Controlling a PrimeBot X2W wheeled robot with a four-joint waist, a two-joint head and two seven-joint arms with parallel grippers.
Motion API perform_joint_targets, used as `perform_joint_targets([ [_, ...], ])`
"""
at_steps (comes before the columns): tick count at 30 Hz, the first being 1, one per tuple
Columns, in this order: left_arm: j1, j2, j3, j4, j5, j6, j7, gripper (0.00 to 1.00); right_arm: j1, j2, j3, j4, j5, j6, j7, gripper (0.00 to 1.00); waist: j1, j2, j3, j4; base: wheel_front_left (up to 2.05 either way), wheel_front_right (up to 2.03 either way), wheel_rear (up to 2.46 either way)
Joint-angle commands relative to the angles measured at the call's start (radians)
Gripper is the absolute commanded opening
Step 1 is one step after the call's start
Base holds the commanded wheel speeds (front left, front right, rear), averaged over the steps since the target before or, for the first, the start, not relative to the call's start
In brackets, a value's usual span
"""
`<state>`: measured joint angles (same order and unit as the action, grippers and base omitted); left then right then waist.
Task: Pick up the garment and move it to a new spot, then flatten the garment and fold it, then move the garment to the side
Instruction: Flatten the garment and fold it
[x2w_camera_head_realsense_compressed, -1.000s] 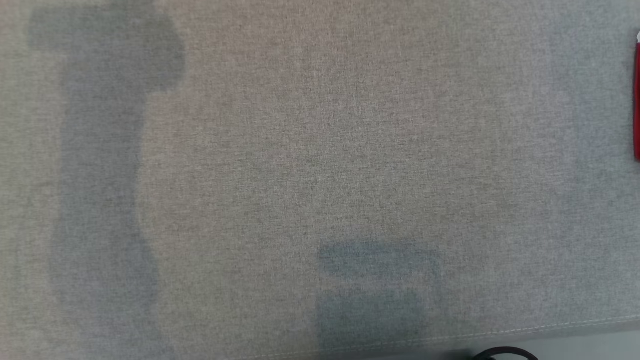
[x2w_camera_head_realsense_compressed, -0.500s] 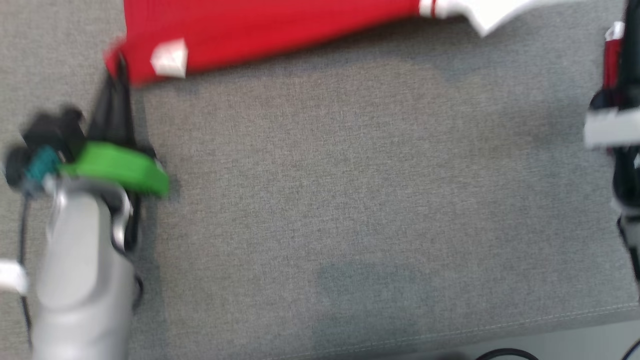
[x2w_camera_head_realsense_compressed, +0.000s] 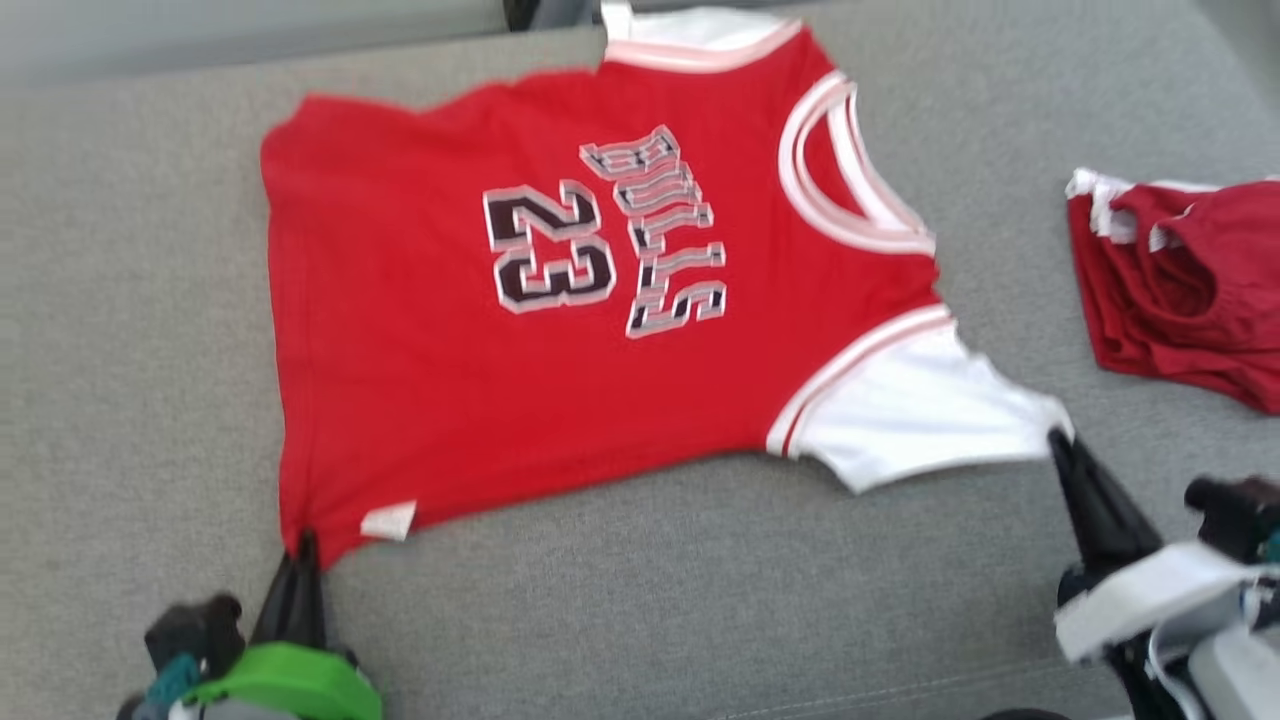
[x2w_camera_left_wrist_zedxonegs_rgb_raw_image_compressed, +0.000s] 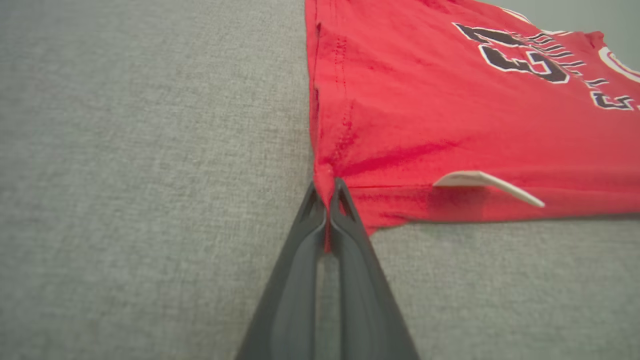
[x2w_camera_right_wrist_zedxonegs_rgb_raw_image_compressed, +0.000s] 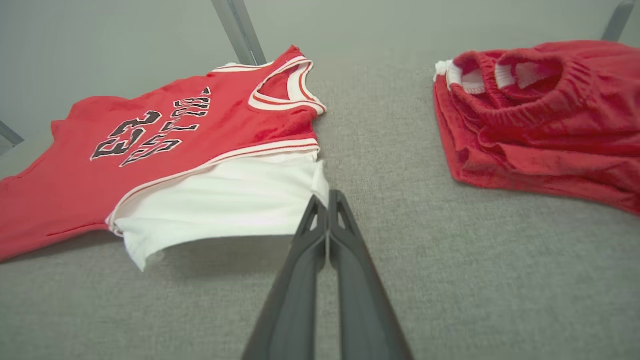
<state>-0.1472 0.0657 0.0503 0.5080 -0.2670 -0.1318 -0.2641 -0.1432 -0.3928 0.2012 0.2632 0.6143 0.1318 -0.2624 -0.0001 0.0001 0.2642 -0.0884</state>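
The garment (x2w_camera_head_realsense_compressed: 420, 330) is a red jersey with white sleeves and black "23" lettering, spread mostly flat on the grey fabric surface (x2w_camera_head_realsense_compressed: 700, 580). My left gripper (x2w_camera_head_realsense_compressed: 303, 545) is shut on its near hem corner; in the left wrist view the red cloth (x2w_camera_left_wrist_zedxonegs_rgb_raw_image_compressed: 450, 115) is pinched between the fingertips of that gripper (x2w_camera_left_wrist_zedxonegs_rgb_raw_image_compressed: 327, 192). My right gripper (x2w_camera_head_realsense_compressed: 1060, 440) is shut on the tip of the near white sleeve. The right wrist view shows the garment (x2w_camera_right_wrist_zedxonegs_rgb_raw_image_compressed: 165, 145) with that sleeve lifted slightly off the surface at the gripper (x2w_camera_right_wrist_zedxonegs_rgb_raw_image_compressed: 327, 197).
A second, crumpled red garment (x2w_camera_head_realsense_compressed: 1180, 290) lies at the right, apart from the jersey, and also appears as a red heap (x2w_camera_right_wrist_zedxonegs_rgb_raw_image_compressed: 540, 115). The surface's far edge runs along the top of the head view. Metal posts (x2w_camera_right_wrist_zedxonegs_rgb_raw_image_compressed: 240, 30) stand beyond the surface.
The head view has swung across the surface: first bare grey cloth, then the garment's edge, now the whole jersey with both grippers. The left gripper stays on the same hem corner.
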Motion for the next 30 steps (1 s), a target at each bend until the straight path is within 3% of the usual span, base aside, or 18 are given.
perform_joint_targets([
  [1, 0.072, 0.001, 0.021, 0.008, -0.013, 0.003, 0.001, 0.00, 0.060, -0.006, 0.017, 0.023, 0.020, -0.002, -0.003, 0.00, 0.0001, -0.0001, -0.171, -0.025, 0.00, 0.00, 0.00],
  [14, 0.307, -0.011, 0.033, -0.018, 0.015, 0.003, 0.001, 0.00, 0.278, -0.054, 0.146, 0.078, 0.089, -0.002, -0.003, 0.00, 0.0001, -0.0001, -0.285, -0.021, 0.00, 0.00, 0.00],
  [18, 0.344, -0.011, 0.040, -0.049, -0.005, 0.003, 0.000, 0.00, 0.312, -0.066, 0.133, 0.056, 0.099, -0.002, -0.003, 0.00, 0.0001, -0.0001, -0.292, -0.013, 0.00, 0.00, 0.00],
  [25, 0.267, -0.012, -0.008, -0.176, 0.008, 0.003, 0.000, 0.00, 0.209, -0.043, 0.082, -0.013, 0.067, -0.002, -0.003, 0.00, 0.0001, -0.0001, -0.262, 0.013, 0.00, 0.00, 0.00],
  [30, 0.145, -0.012, -0.026, -0.154, 0.021, 0.003, 0.000, 0.00, 0.028, -0.025, 0.111, 0.058, 0.022, -0.002, -0.003, 0.00, 0.0001, -0.0001, -0.212, 0.047, 0.00, 0.00, 0.00],
])
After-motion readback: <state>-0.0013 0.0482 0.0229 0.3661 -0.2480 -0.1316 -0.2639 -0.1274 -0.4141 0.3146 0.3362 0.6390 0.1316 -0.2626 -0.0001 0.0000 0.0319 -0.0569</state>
